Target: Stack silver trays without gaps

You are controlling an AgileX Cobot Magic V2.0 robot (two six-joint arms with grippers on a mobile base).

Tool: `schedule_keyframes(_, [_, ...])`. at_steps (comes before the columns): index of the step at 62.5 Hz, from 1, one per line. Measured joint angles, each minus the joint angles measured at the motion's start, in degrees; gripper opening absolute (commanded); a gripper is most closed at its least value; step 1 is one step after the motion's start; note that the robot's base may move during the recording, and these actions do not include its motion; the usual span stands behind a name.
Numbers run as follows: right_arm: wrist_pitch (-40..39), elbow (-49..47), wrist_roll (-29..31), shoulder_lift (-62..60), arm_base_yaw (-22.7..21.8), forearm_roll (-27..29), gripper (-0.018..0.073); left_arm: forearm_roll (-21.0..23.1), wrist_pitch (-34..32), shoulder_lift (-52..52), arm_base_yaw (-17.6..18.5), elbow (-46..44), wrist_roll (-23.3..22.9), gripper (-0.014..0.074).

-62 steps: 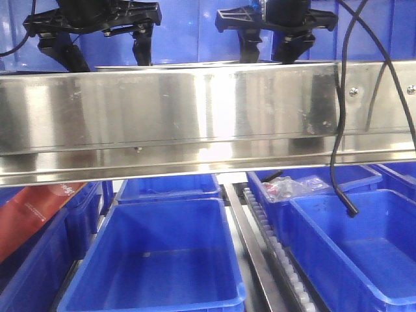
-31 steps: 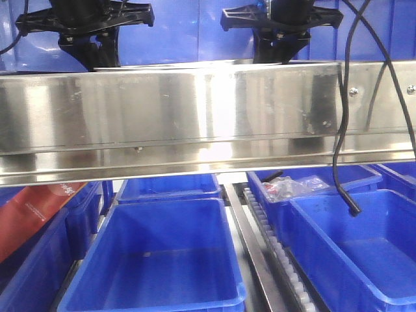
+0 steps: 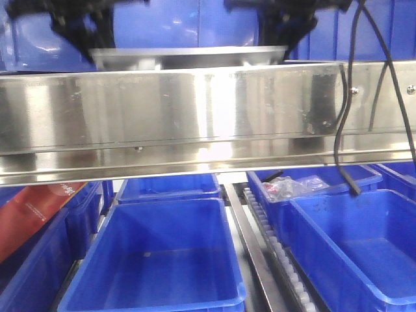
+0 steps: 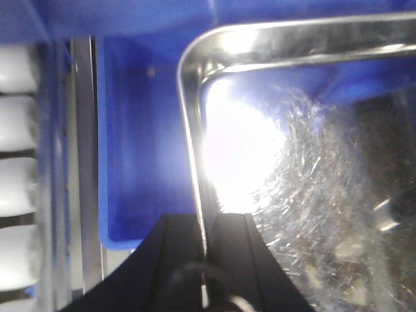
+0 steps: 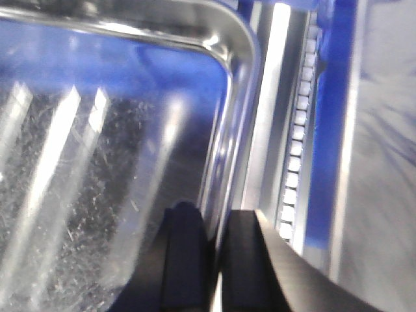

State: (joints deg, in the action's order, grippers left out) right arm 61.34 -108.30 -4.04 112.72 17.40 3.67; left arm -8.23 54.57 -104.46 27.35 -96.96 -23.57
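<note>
Bin at four o'clock is holding a clear bag; wrist views are showing us left gripper, right gripper pinching silver tray.

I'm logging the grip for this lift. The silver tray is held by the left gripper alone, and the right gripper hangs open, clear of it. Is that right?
Not quite. The right gripper is not open and clear. It is shut on the rim of the silver tray, with one finger on each side of the edge, as the right wrist view shows. The left gripper does clamp the opposite rim.
</note>
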Motion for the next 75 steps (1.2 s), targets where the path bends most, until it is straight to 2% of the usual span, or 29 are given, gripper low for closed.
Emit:
schedule_keyframes(23, [1.33,0.0,0.0,-6.2,0.1,0.38,-0.0081,0.63,0.73,5.79,0.11,-0.64,0.0,-0.0013])
schedule_keyframes(36, [0.18,-1.98,0.0,-8.42,0.1,0.17,-0.0081,0.18,0.5,7.42,0.19,-3.92,0.0,-0.0013])
schedule_keyframes(51, [-8.61,-5.19,0.0,-10.2,0.1,-0.42,-0.0081,-3.8,-3.7,7.53,0.19,-9.06,0.0,-0.0013])
schedule_keyframes(66, [-21.09,-6.37,0.0,-10.44,0.1,-0.72,-0.0081,-10.7,-13.37,7.59,0.0,-10.01,0.0,-0.0013])
schedule_keyframes(75, [-27.08,-6.37,0.1,-10.44,0.0,-1.07,-0.0081,-12.55,-17.81,7.59,-0.31,-10.01,-0.21,-0.0013])
